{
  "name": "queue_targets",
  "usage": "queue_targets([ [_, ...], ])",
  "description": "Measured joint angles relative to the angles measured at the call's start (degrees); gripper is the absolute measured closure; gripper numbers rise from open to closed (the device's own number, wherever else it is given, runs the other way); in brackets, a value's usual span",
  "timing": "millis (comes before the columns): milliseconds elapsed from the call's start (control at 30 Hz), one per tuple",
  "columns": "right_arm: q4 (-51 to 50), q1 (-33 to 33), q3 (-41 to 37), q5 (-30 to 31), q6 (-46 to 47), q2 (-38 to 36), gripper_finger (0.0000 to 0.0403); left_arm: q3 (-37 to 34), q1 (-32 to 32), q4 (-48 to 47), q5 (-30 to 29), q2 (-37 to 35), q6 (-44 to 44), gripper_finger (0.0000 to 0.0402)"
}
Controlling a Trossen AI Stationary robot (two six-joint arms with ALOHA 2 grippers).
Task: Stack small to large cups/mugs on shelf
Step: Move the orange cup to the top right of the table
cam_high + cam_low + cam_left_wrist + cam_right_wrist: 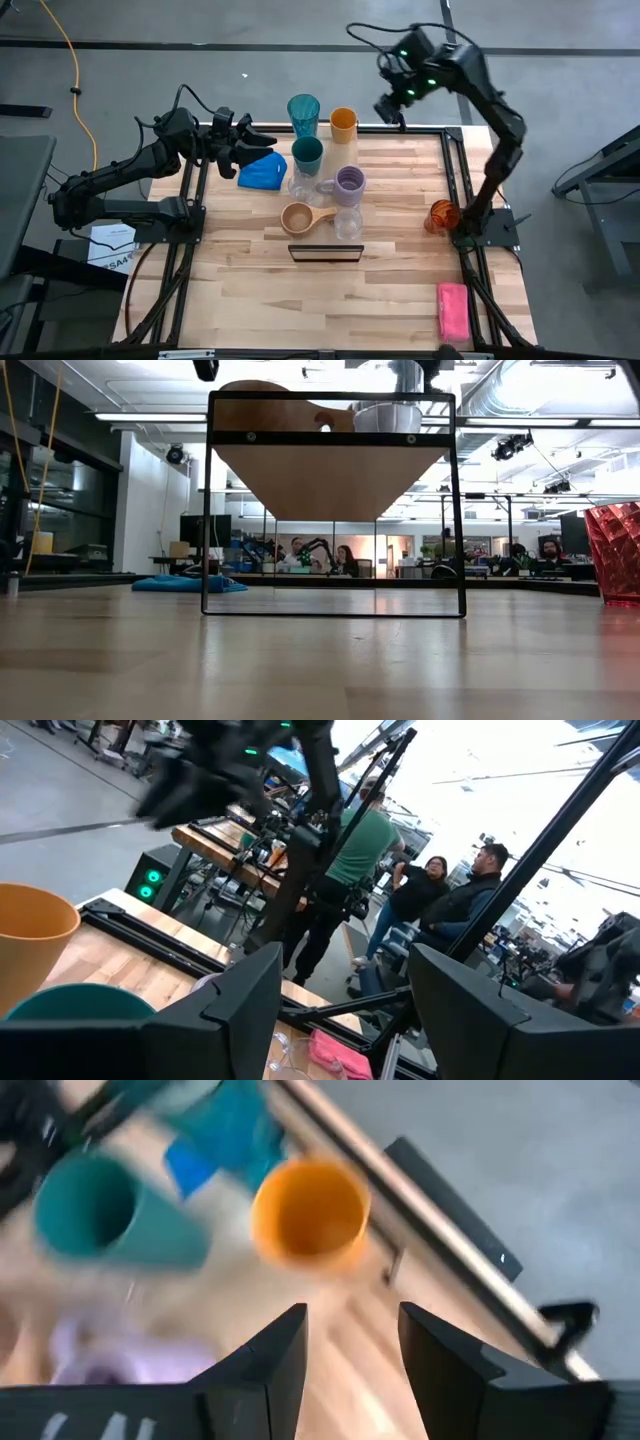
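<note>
The right gripper (pixel 345 1355) hangs with fingers apart and empty, the orange cup (pixel 343 123) just off at nine o'clock by the table's far edge. It should drop squarely over the rim before closing. The left gripper (pixel 262 143) waits parted at ten o'clock, beside the blue cloth (pixel 262 173).

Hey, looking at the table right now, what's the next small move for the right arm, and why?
Probably lower the right hand toward the orange cup and line its open fingers up around the rim. The hand hangs above the table's far edge just beside that cup, holding nothing, and the right wrist view shows the cup straight ahead. The left hand waits open near the blue cloth.
</note>
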Motion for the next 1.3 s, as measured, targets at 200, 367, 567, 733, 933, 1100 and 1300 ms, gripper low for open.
queue_targets([
  [200,-4.14,3.0,-4.25,-0.37,-2.16,-9.21,0.0253,0.0,-0.01,-0.04,0.0,0.0,0.94,0.0195],
  [367,1.79,5.12,-22.69,-0.76,2.04,-22.35,0.0253,0.0,0.01,-0.05,0.0,0.0,0.96,0.0195],
  [567,18.17,8.12,-50.0,-6.77,9.23,-39.6,0.0253,0.0,0.0,-0.07,0.0,0.0,1.08,0.0195],
  [733,38.52,11.63,-65.04,-7.95,13.42,-50.41,0.0253,0.0,0.01,-0.78,0.0,0.0,5.59,0.0195],
  [933,57.37,13.81,-76.28,-7.61,9.37,-56.82,0.0253,0.0,-0.01,-2.09,-1.63,0.0,12.79,0.0195],
  [1100,60.16,15.39,-78.97,-7.65,5.96,-57.44,0.0253,0.0,-0.01,-2.12,-3.93,0.0,14.62,0.0195],
  [1300,61.26,15.47,-78.99,-7.63,5.9,-57.1,0.0253,0.0,0.01,-2.01,-4.61,0.0,14.45,0.0195],
])
